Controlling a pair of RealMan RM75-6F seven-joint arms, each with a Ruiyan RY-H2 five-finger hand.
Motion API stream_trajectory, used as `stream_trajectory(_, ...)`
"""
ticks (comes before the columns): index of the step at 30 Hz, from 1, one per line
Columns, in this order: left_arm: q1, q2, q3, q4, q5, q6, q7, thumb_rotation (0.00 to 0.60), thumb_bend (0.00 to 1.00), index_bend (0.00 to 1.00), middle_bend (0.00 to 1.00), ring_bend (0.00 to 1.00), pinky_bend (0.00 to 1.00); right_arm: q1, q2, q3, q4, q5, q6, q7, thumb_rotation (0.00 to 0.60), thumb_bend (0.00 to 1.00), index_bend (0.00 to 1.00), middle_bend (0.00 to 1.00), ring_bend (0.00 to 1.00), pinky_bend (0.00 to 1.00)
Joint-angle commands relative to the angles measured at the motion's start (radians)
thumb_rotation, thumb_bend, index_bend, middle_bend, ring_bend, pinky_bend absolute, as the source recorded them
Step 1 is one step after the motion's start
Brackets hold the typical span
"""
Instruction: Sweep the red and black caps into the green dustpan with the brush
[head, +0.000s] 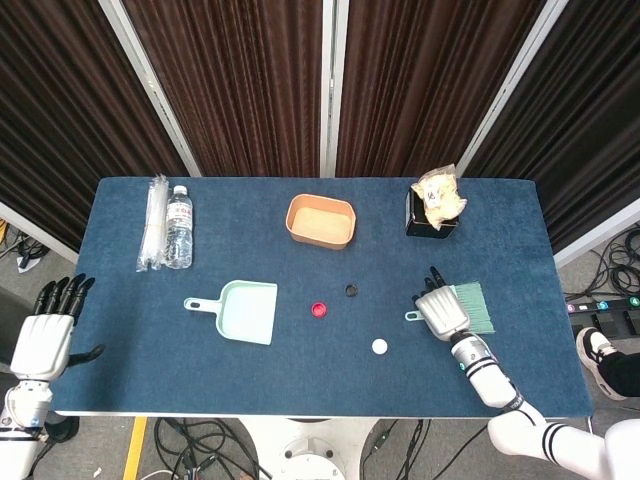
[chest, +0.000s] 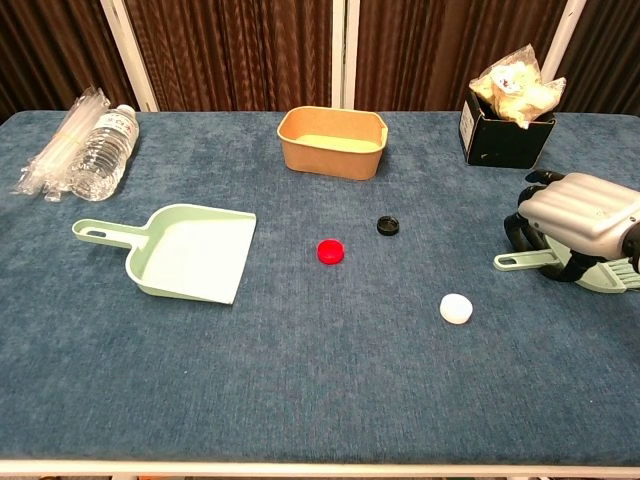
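Note:
The green dustpan (head: 245, 311) (chest: 190, 252) lies left of centre, its mouth facing right. The red cap (head: 319, 309) (chest: 330, 250) sits just right of it, with the black cap (head: 351, 290) (chest: 388, 225) a little further right and back. The green brush (head: 474, 306) (chest: 515, 261) lies flat on the cloth at the right. My right hand (head: 443, 312) (chest: 580, 215) rests on its handle, fingers curled over it and the thumb on the near side. My left hand (head: 45, 335) hangs off the table's left edge, fingers spread and holding nothing.
A white cap (head: 379, 346) (chest: 455, 307) lies in front of the red and black ones. At the back stand a tan tub (head: 321, 221), a water bottle (head: 178, 227) beside a clear wrapped pack (head: 154, 222), and a black box with a bag (head: 432, 212).

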Motion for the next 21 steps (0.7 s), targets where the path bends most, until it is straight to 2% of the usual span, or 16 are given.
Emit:
stream_trajectory(1,-0.022,0.012,-0.008,-0.006,0.012,-0.019,-0.005,0.600,0.05,0.04,0.03,0.00,0.00,0.002,0.014,0.004,-0.009,-0.018,0.018,0.038,0.600,0.32,0.62,0.60,0.23,0.03)
stream_trajectory(5,-0.085,0.038,-0.024,-0.017,0.033,-0.090,-0.040,0.600,0.05,0.05,0.03,0.00,0.01,0.012,0.071,0.021,-0.065,-0.045,0.039,0.103,0.600,0.34,0.66,0.62,0.25,0.04)
stream_trajectory(8,-0.150,0.059,-0.038,-0.032,0.034,-0.182,-0.081,0.600,0.05,0.07,0.03,0.00,0.02,0.023,0.141,0.042,-0.137,-0.062,0.052,0.154,0.600,0.37,0.68,0.64,0.26,0.05)
stream_trajectory(10,-0.200,0.057,-0.056,-0.029,0.025,-0.241,-0.083,0.600,0.05,0.12,0.06,0.01,0.04,0.029,0.195,0.060,-0.193,-0.068,0.063,0.182,0.600,0.37,0.68,0.64,0.26,0.06)
stream_trajectory(12,-0.249,0.031,-0.073,-0.016,0.009,-0.298,-0.077,0.600,0.05,0.20,0.13,0.04,0.06,0.033,0.247,0.080,-0.243,-0.066,0.073,0.205,0.600,0.38,0.69,0.64,0.26,0.06)
stream_trajectory(17,-0.347,-0.043,-0.091,0.009,-0.053,-0.423,0.034,0.600,0.07,0.32,0.27,0.13,0.13,0.035,0.352,0.130,-0.343,-0.038,0.095,0.249,0.600,0.38,0.69,0.64,0.26,0.06)
stream_trajectory(21,-0.382,-0.097,-0.094,0.008,-0.128,-0.474,0.110,0.600,0.11,0.33,0.31,0.18,0.17,0.029,0.402,0.149,-0.378,-0.032,0.120,0.265,0.600,0.38,0.69,0.65,0.27,0.06)
